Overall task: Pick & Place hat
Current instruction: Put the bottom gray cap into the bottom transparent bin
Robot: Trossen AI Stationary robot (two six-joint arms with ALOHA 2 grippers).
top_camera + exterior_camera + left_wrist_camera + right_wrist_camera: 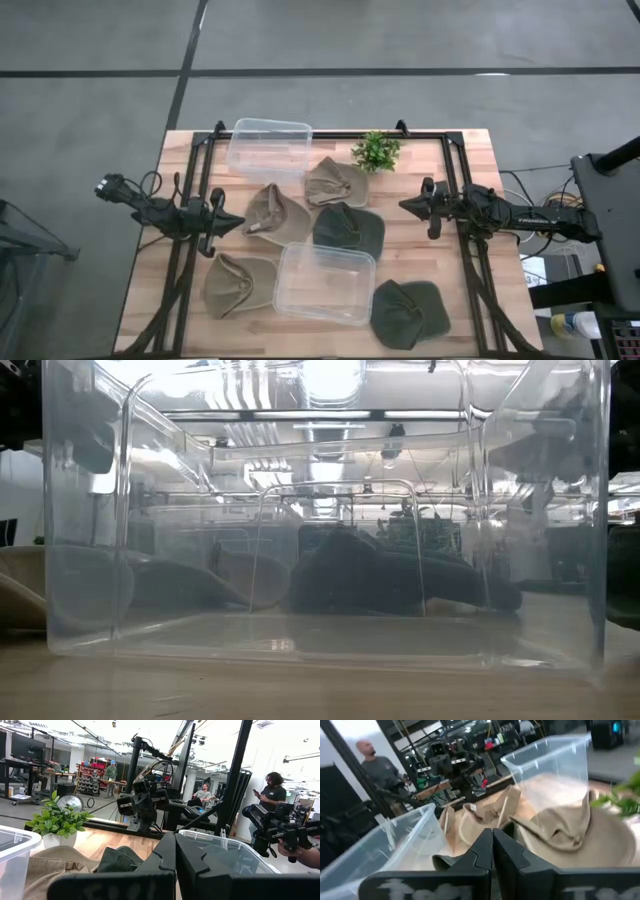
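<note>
Several hats lie flat on the wooden table in the high view. Three are tan: one [275, 212], one [335, 180] and one [240, 283]. Two are dark green: one [348, 230] and one [408, 312]. My left gripper [238, 222] hovers at the table's left, its tip just beside the middle tan hat. Its fingers are shut [175, 862]. My right gripper [403, 205] hovers at the table's right, pointing at the dark green hat in the middle, and is also shut [493, 847]. Neither gripper holds anything.
One clear plastic bin [270, 145] stands at the far edge and another [325, 283] near the front middle. The front bin fills the low view [320, 520]. A small potted plant [376, 150] stands at the far edge. A black frame rail [330, 132] runs along the far side. People show in the room beyond.
</note>
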